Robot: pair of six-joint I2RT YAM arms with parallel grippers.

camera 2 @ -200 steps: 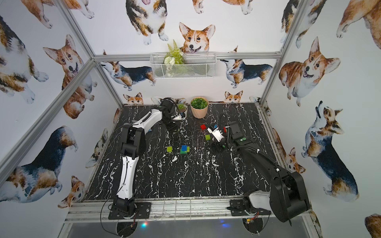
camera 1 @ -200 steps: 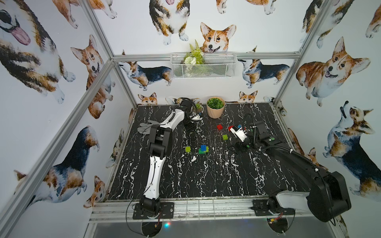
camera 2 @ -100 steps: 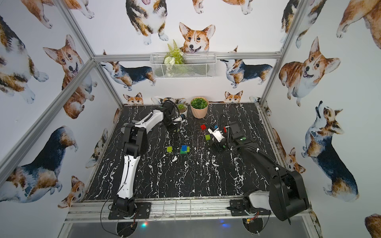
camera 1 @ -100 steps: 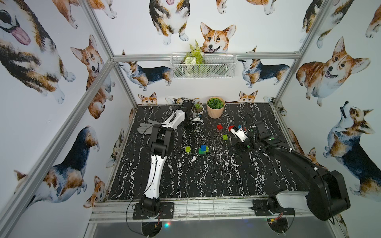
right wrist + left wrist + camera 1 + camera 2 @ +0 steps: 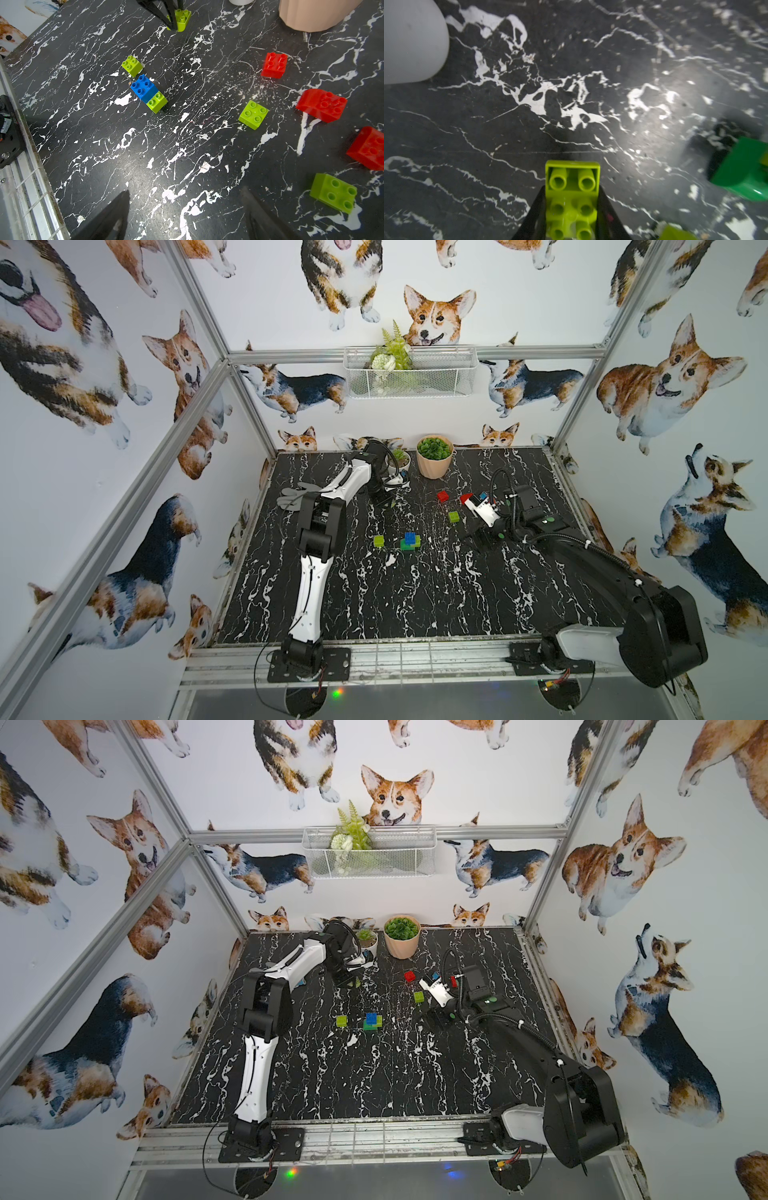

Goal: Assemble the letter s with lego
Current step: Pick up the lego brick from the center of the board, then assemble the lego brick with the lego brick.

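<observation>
By the small white pot (image 5: 401, 462): left gripper (image 5: 572, 199), its black fingers (image 5: 535, 218) pressed against both sides of a lime green brick (image 5: 572, 187), studs facing the wrist camera (whether it rests on the table or hangs just above, I cannot tell).
Right gripper (image 5: 187, 207): jaws spread wide, nothing between them, over bare table (image 5: 415, 605) on the right side.
Stack: mid-table. A blue brick (image 5: 143, 86) sits on top, a lime brick (image 5: 157, 101) shows beside and below it, and a dark green brick (image 5: 405, 547) lies at the base in a top view.
Lone lime brick (image 5: 132, 65): just beside the stack, not joined to it.
Middle lime brick (image 5: 253, 114): alone, between the stack and the reds.
Red bricks: three, all loose. A square red brick (image 5: 274, 64) is near the peach pot (image 5: 434, 462), a curved red brick (image 5: 322, 105) lies further along, and an edge red brick (image 5: 367, 147) is cut off by the frame.
Last lime brick (image 5: 333, 193): near the reds, on the right gripper's side.
</observation>
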